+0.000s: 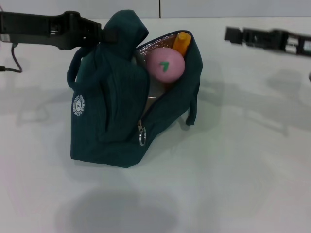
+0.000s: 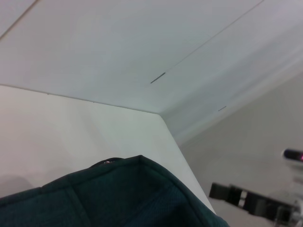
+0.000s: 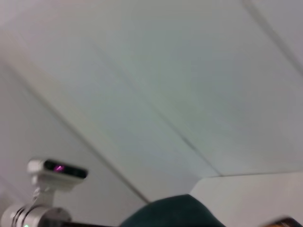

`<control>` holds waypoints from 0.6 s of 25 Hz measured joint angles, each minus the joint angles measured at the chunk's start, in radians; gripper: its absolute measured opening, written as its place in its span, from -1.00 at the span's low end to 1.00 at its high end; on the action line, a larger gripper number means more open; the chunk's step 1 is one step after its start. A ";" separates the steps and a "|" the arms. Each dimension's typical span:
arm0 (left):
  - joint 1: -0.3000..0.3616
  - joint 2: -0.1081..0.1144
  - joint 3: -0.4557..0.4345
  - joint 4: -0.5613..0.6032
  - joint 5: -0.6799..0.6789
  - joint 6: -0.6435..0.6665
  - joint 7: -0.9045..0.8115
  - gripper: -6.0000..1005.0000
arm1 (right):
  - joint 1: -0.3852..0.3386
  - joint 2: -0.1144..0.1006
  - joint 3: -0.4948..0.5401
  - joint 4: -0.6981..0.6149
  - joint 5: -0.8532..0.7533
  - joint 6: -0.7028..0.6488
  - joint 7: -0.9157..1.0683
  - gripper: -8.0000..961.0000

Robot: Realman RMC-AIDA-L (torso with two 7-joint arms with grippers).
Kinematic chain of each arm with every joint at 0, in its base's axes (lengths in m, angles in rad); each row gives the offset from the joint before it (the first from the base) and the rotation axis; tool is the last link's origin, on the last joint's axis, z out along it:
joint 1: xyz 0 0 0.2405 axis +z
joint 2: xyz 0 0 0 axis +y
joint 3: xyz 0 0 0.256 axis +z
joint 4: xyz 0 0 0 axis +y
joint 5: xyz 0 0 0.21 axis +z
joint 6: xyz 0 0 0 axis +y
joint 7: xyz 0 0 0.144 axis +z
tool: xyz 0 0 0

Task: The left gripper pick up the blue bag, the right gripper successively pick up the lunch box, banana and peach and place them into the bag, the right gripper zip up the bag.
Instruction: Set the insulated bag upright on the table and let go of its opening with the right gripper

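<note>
Peach [image 1: 165,66] and banana [image 1: 182,42] sit in the bag [image 1: 112,121], mouth unzipped. Our left gripper [image 1: 104,35] seems clamped on the handle. Right gripper [image 1: 231,34] hangs off right, grip unclear. We'd grab the ring pull [image 1: 142,140] square, then zip slowly.

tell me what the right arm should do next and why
Probably bring the right gripper, now up and away to the bag's right, down to the zipper ring pull and start zipping. The peach and banana already sit inside the open blue bag, whose handle the left gripper holds up. The lunch box is the bag itself.
</note>
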 joint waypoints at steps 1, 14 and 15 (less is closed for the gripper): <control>0.000 0.000 -0.001 -0.001 0.000 0.000 0.001 -0.82 | -0.023 0.001 0.002 0.018 0.007 0.001 0.002 0.29; 0.001 -0.013 0.000 -0.002 0.000 0.000 0.008 -0.82 | 0.049 0.010 0.002 0.434 0.101 0.091 0.002 0.29; 0.001 -0.014 -0.001 -0.002 0.000 0.000 0.011 -0.82 | 0.057 0.010 0.002 0.447 0.115 0.098 0.002 0.29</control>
